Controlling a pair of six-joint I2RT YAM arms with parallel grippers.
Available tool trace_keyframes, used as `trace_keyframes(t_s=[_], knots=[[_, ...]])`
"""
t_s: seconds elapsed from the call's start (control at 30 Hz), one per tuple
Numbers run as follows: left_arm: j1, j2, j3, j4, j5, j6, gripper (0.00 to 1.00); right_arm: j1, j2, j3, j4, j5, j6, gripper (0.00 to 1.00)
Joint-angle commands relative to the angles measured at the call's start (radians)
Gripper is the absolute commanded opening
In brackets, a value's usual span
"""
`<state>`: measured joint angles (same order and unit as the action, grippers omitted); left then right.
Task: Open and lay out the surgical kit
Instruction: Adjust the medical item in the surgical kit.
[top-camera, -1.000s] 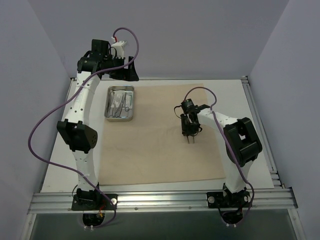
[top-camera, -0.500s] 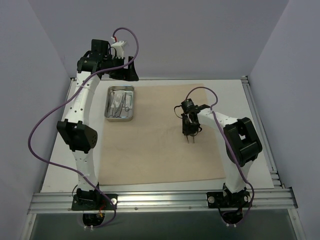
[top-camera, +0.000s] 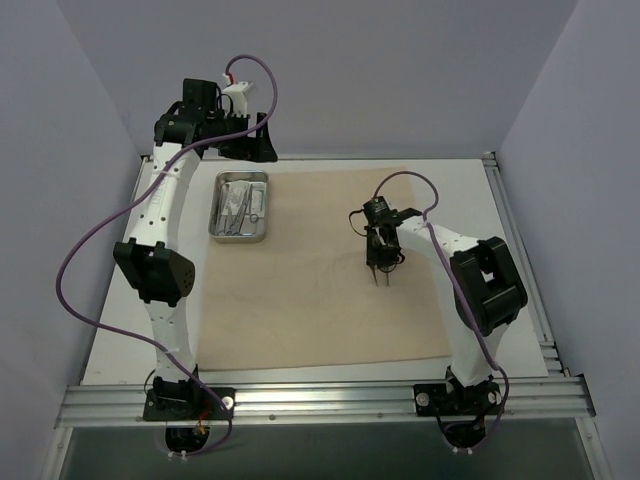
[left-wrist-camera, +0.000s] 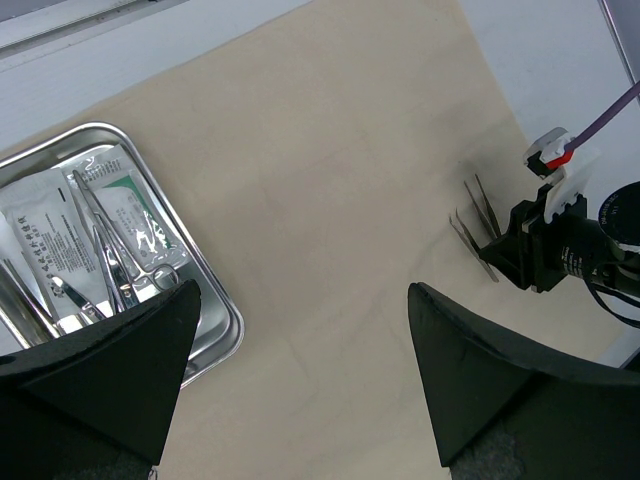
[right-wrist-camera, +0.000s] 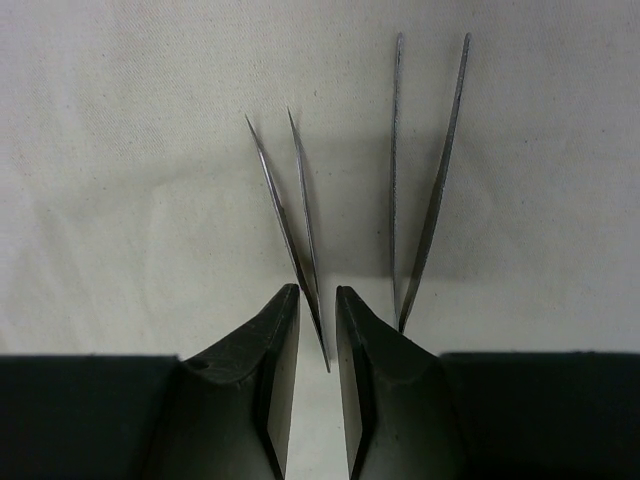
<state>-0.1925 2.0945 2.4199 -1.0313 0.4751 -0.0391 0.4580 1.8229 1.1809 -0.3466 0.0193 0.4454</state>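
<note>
The left gripper hovers spread wide and empty above the steel tray. The tray sits at the far-left corner of the unfolded cloth wrap on the tabletop. It holds scissor-handled instruments and clear packets, not yet laid out. Two tweezers lie mid-cloth. The right gripper narrowly brackets one's tail; whether it is pinching, I cannot tell.
</note>
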Motion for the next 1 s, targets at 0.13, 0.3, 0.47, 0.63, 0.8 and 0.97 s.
trace_keyframes(t_s=[0.13,0.3,0.47,0.63,0.8,0.97], knots=[[0.007,-0.059,0.001,0.007,0.003,0.018,0.94,-0.005,-0.033,0.010,-0.019,0.016,0.007,0.20],[0.007,-0.060,-0.001,0.007,0.002,0.019,0.94,-0.007,0.004,0.010,-0.002,-0.001,0.006,0.20],[0.007,-0.060,-0.004,0.007,0.000,0.019,0.94,-0.007,0.021,0.013,0.008,0.004,0.009,0.19],[0.007,-0.059,-0.002,0.007,0.000,0.019,0.94,-0.007,0.023,0.005,0.020,0.002,0.027,0.17],[0.007,-0.057,-0.002,0.007,0.000,0.019,0.94,-0.007,0.032,0.000,0.026,0.007,0.042,0.16],[0.007,-0.057,-0.001,0.007,0.000,0.019,0.94,-0.007,0.036,-0.006,0.028,0.008,0.052,0.14]])
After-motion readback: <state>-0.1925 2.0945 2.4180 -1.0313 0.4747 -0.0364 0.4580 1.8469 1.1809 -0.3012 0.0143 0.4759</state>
